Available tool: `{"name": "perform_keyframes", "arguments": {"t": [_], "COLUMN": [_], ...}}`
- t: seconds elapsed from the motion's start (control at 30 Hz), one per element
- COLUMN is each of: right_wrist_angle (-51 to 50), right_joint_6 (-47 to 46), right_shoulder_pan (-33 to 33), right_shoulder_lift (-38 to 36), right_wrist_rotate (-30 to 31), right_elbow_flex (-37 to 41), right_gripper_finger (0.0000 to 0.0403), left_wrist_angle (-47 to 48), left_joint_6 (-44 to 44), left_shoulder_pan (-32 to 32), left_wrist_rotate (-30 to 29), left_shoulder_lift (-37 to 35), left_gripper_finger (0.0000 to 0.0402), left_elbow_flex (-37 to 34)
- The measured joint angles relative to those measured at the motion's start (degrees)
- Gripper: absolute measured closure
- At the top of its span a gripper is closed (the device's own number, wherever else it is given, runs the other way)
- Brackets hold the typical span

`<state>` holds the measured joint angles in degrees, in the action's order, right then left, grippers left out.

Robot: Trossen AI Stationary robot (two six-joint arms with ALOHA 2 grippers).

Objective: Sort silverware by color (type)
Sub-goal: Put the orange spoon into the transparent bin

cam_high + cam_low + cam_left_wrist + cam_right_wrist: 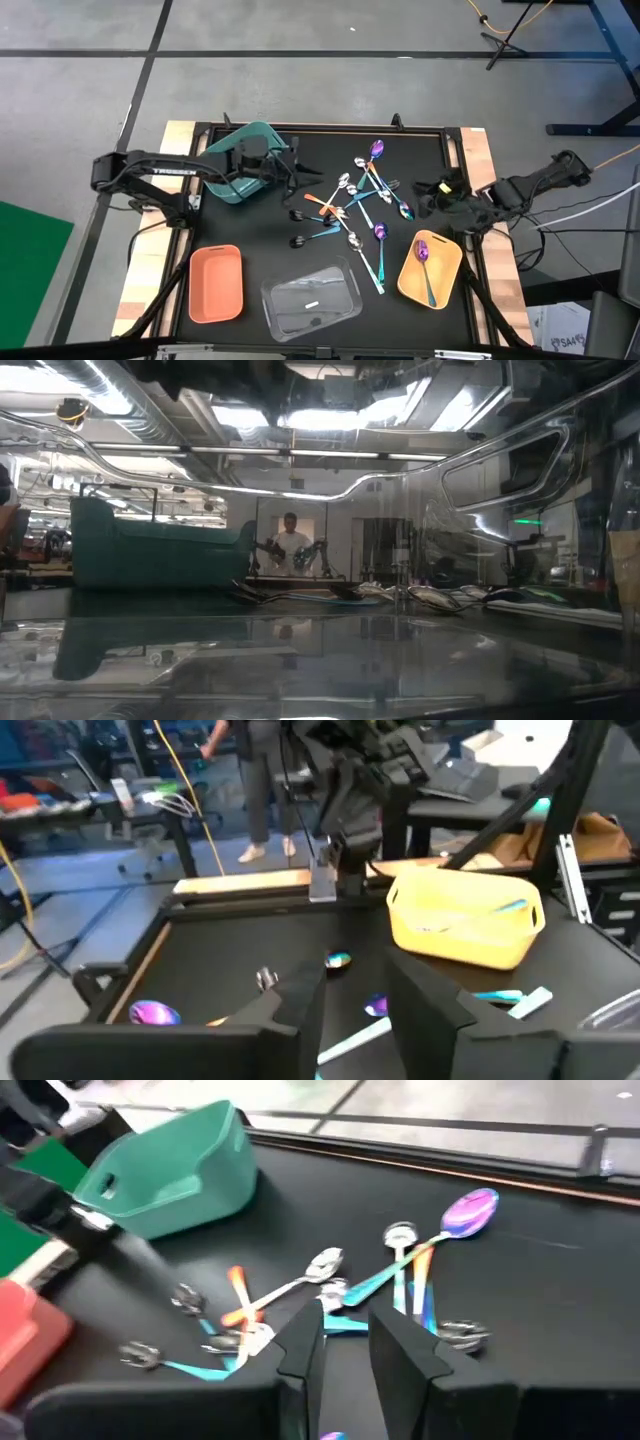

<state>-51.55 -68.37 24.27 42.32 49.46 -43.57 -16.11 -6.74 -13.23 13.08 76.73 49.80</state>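
Note:
The silverware (pixel 352 205) lies in a loose heap at the table's middle: silver spoons, orange-handled ones, and teal-handled ones with black or purple bowls. One purple-bowled spoon (pixel 424 260) lies in the yellow bin (pixel 448 275). My left gripper (pixel 306 172) hovers open just right of the teal bin (pixel 245 160), pointing at the heap, nothing between its fingers (pixel 300 1005). My right gripper (pixel 424 196) hangs open at the heap's right side, pointing left over the spoons (pixel 330 1265); its fingers (pixel 302 1342) hold nothing.
A salmon bin (pixel 215 283) stands at the near left and a clear bin (pixel 310 298) at the near middle. Wooden strips (pixel 480 150) edge the black table. Beyond the far edge a person (pixel 291 545) stands in the room.

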Motion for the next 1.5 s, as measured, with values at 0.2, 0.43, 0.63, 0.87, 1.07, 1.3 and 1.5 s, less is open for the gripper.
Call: {"name": "perform_keyframes", "arguments": {"t": [0.2, 0.43, 0.63, 0.87, 1.07, 1.3, 1.5], "right_wrist_angle": [6.9, 14.9, 16.1, 16.2, 18.9, 22.2, 22.0], "right_joint_6": [12.0, 24.6, 28.3, 29.6, 32.7, 32.9, 32.9], "right_shoulder_pan": [-8.2, -17.1, -22.9, -26.4, -26.2, -26.2, -26.2], "right_shoulder_lift": [0.9, 3.4, 6.8, 12.4, 17.0, 21.0, 22.5], "right_wrist_rotate": [-3.9, -11.8, -19.6, -22.6, -22.1, -22.1, -23.2], "right_elbow_flex": [0.0, 0.0, 0.0, 0.0, 0.0, 0.0, 0.0], "right_gripper_finger": [0.0331, 0.0331, 0.0331, 0.0331, 0.0331, 0.0331, 0.0331], "left_wrist_angle": [-0.8, -1.6, -1.5, -1.4, -1.3, -1.3, 0.4], "left_joint_6": [0.0, -5.7, -6.0, -6.0, -6.0, -6.0, -10.6], "left_shoulder_pan": [0.0, 0.0, 0.0, 0.0, -0.3, -1.0, -1.1], "left_wrist_rotate": [-1.6, -3.5, -3.5, -3.6, -3.7, -3.7, -4.1], "left_shoulder_lift": [4.0, 9.1, 13.6, 18.5, 22.0, 25.5, 27.7], "left_gripper_finger": [0.0252, 0.0239, 0.0239, 0.0239, 0.0239, 0.0239, 0.0239], "left_elbow_flex": [0.0, 0.0, 0.0, 0.0, 0.0, 0.0, 0.0]}}
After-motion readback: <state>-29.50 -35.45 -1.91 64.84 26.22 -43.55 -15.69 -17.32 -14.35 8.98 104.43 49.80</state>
